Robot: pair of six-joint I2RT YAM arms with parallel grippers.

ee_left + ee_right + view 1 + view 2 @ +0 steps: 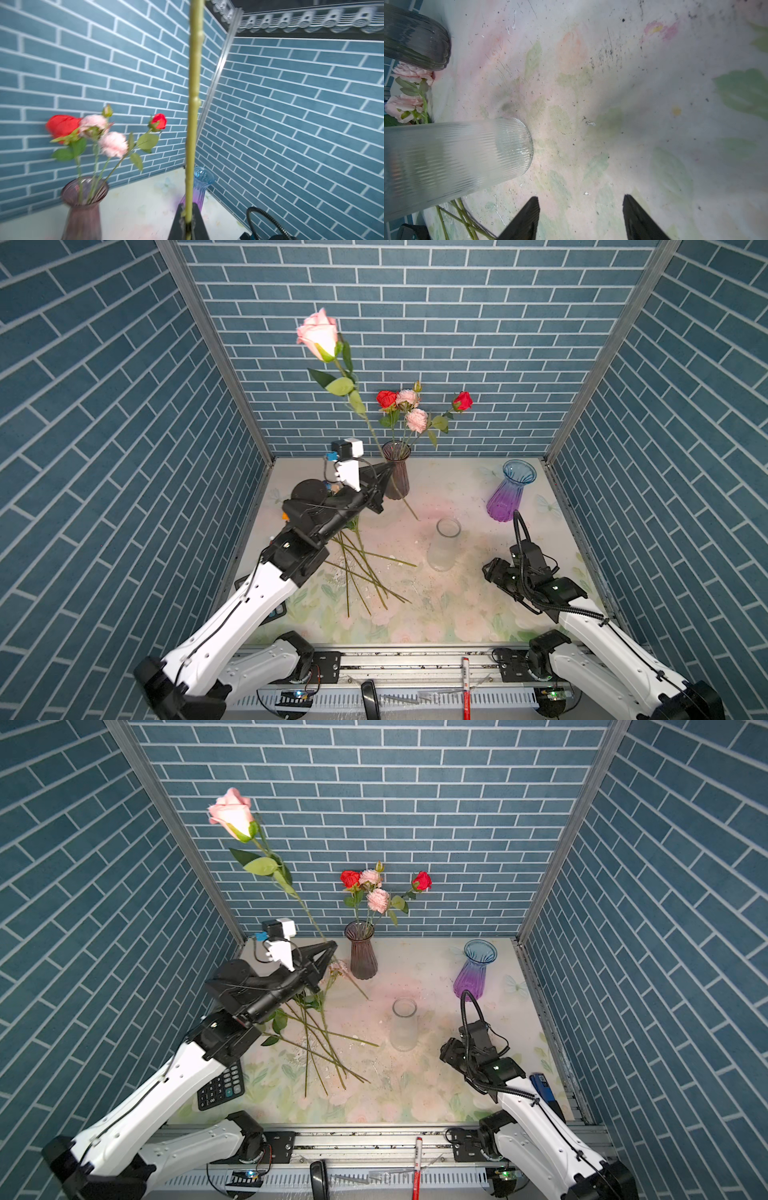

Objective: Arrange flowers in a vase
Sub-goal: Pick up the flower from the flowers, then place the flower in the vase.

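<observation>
My left gripper [389,467] [188,209] is shut on the green stem [194,104] of a long pink rose [318,334] [232,813]. The rose leans up and left, beside the dark smoky vase [402,479] [363,963]. That vase holds two red roses [386,398] and pink ruffled blooms [416,419]. More flowers [361,572] [320,1048] lie loose on the table under my left arm. A clear ribbed vase [444,547] [446,162] stands mid-table. My right gripper [489,570] [580,200] hovers open and empty to the right of it.
A blue-to-purple vase [509,491] [202,187] stands at the back right. A calculator [220,1088] lies at the left front edge. A red pen [466,684] rests on the front rail. Blue brick walls close three sides.
</observation>
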